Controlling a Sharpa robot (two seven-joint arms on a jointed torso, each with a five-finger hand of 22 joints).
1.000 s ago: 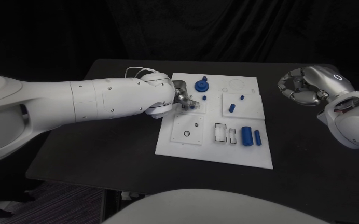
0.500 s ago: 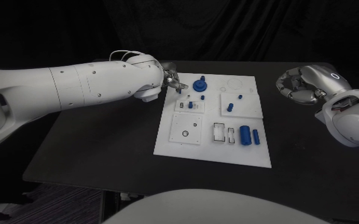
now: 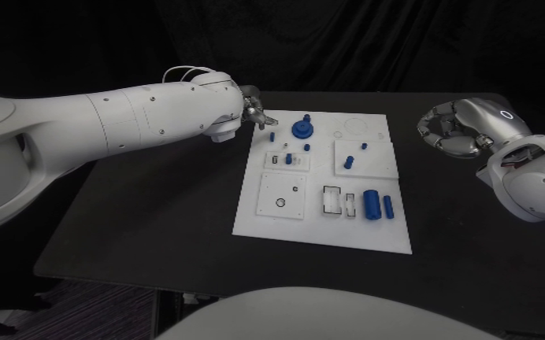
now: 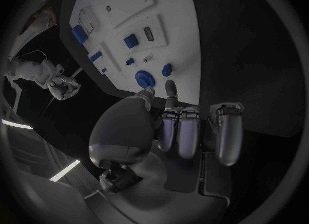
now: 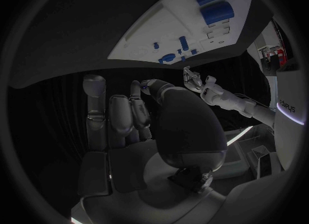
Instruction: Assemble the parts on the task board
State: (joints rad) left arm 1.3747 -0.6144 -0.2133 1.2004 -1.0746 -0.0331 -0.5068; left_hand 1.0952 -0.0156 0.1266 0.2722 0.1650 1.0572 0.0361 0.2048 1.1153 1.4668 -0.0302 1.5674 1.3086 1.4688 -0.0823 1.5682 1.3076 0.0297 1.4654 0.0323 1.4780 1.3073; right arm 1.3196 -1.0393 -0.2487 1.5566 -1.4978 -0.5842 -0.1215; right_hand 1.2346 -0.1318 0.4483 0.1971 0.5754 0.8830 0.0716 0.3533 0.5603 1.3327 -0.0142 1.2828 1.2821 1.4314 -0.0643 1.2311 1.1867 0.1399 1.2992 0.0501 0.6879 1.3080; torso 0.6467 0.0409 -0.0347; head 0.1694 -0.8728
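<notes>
The white task board (image 3: 324,234) lies mid-table. On it are a round blue knob (image 3: 305,129), a small blue peg (image 3: 290,157) standing in a small oblong plate, a short blue piece (image 3: 351,162), a blue cylinder (image 3: 372,202) and a blue bar (image 3: 388,207). My left hand (image 3: 256,112) hovers above the board's far left corner, fingers bent, holding nothing; the left wrist view shows the knob (image 4: 144,78) just beyond its fingertips (image 4: 170,87). My right hand (image 3: 454,131) hangs curled, with nothing in it, off the board's right side.
The black table (image 3: 148,222) spreads around the board, with bare room on the left and along the front. An open rectangular slot (image 3: 334,201) and a plate with a ring outline (image 3: 284,196) sit at the board's near half.
My left hand has moved away from the small oblong plate and drawn back toward the board's far left corner. The small blue peg now shows where the hand was. The right hand has stayed put.
</notes>
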